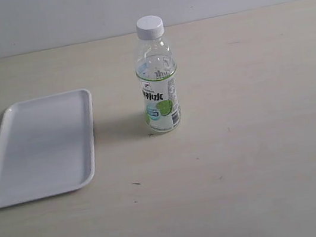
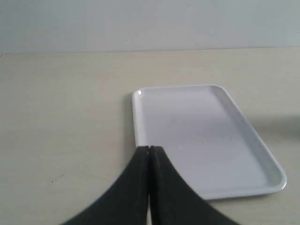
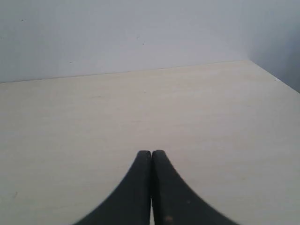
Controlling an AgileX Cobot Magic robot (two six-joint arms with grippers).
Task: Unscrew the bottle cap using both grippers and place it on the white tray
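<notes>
A clear bottle (image 1: pixel 159 91) with a white-green lime label stands upright mid-table, its white bottle cap (image 1: pixel 149 27) screwed on top. The white tray (image 1: pixel 42 146) lies flat to its left, with nothing in it. Neither arm shows in the exterior view. In the left wrist view my left gripper (image 2: pixel 149 149) is shut with nothing in it, its black tips over the near edge of the white tray (image 2: pixel 206 140). My right gripper (image 3: pixel 151 153) is shut too, holding nothing, above bare tabletop; the bottle is out of that view.
The pale wooden table (image 1: pixel 272 154) meets a plain white wall (image 1: pixel 40 20) at the back. The right wrist view shows the table's corner (image 3: pixel 251 63) beside the wall.
</notes>
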